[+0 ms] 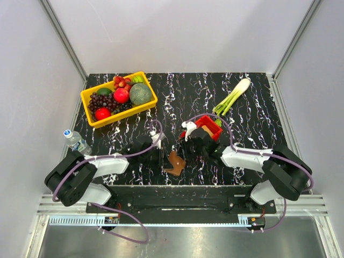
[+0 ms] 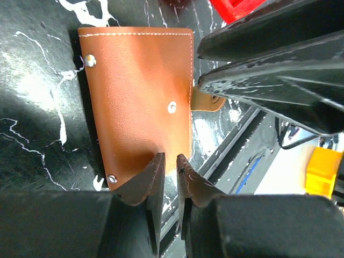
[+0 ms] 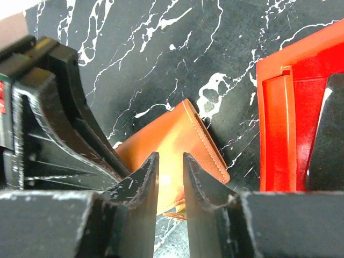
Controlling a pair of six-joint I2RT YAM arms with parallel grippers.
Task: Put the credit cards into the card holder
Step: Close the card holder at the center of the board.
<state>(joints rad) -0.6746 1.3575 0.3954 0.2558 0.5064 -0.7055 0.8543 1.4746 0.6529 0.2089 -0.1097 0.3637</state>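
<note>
Left wrist | left fingers [image 2: 148, 180] pinch card holder [image 2: 140, 97] edge | right fingers [image 3: 142, 183] near-closed above, grip unclear

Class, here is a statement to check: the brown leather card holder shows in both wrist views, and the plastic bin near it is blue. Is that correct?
One thing is off: the plastic bin is red, not blue, as the right wrist view shows. The rest stands: the brown leather card holder does show in both wrist views.

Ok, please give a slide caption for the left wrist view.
Left gripper pinching the lower edge of the brown card holder over the black marbled table.
</note>
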